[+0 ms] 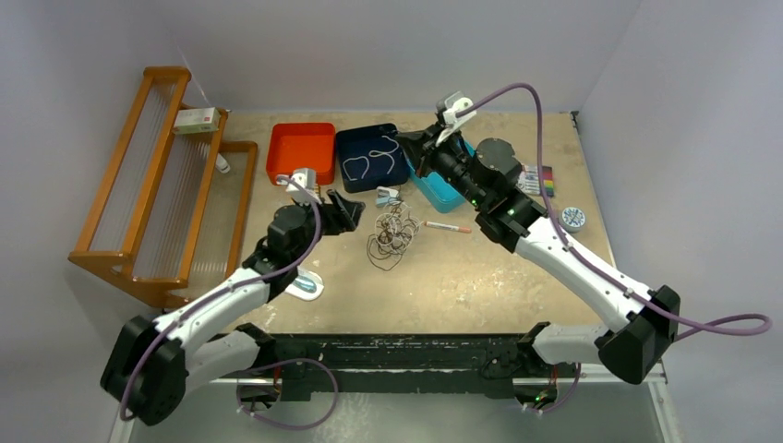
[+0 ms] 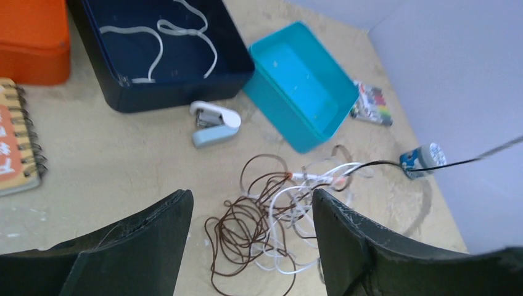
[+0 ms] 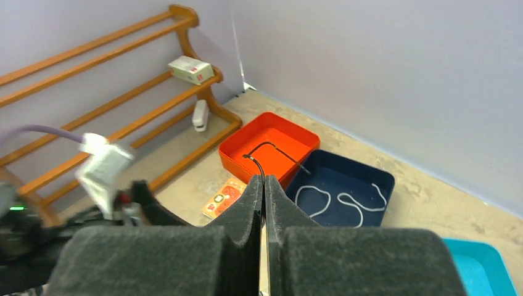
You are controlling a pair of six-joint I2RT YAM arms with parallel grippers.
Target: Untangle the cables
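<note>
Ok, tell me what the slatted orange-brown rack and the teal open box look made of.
Slatted orange-brown rack: probably varnished wood, given its warm tone and slight sheen. Teal open box: likely moulded plastic, smooth, uniformly coloured, with rounded corners.

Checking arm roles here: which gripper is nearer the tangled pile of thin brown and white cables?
Left. The open left gripper hovers just left of the tangled pile; the right gripper is farther back, beyond it, shut on a thin black cable.

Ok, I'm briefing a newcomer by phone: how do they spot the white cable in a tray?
On the table's far side sits a navy tray. In it lies a white cable, free and loosely curled, unlike the brown-and-white tangle mid-table.
</note>
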